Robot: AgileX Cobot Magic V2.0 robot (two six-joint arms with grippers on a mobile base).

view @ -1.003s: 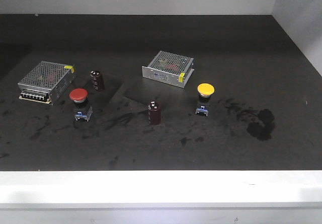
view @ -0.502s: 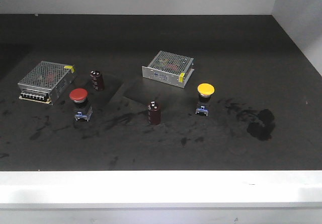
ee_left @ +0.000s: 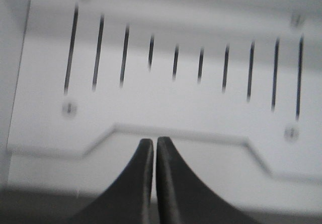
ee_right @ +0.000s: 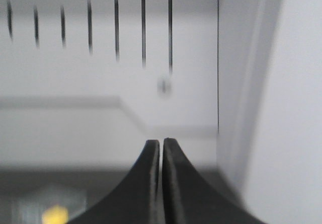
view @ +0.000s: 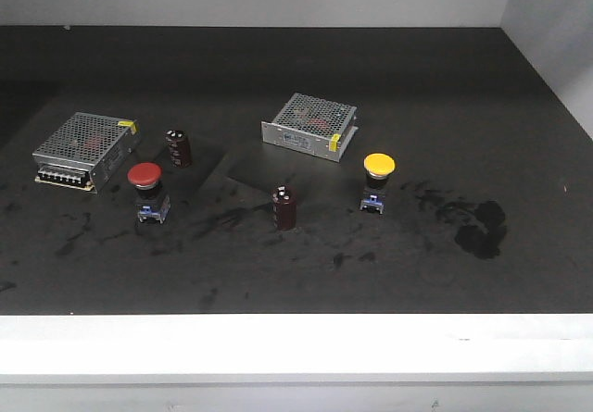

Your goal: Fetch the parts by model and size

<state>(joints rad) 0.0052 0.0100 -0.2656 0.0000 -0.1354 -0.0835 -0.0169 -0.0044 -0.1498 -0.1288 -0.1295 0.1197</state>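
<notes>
Standing on the black tabletop (view: 371, 79), the red-capped push-button switch (view: 146, 190) sits front-left and the yellow-capped push-button switch (view: 377, 181) right of centre, well apart. The left gripper (ee_left: 154, 141) and right gripper (ee_right: 161, 142), each clenched on nothing, face a blurred white slotted panel (ee_left: 171, 103); where they sit relative to the switches cannot be told. A yellow blur (ee_right: 54, 215) low in the right wrist view is unidentifiable.

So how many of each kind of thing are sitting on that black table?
Push-button switches: 2, one red-capped, one yellow-capped
Dark maroon cylinders: 2
Silver mesh-covered boxes: 2
Total: 6
</notes>
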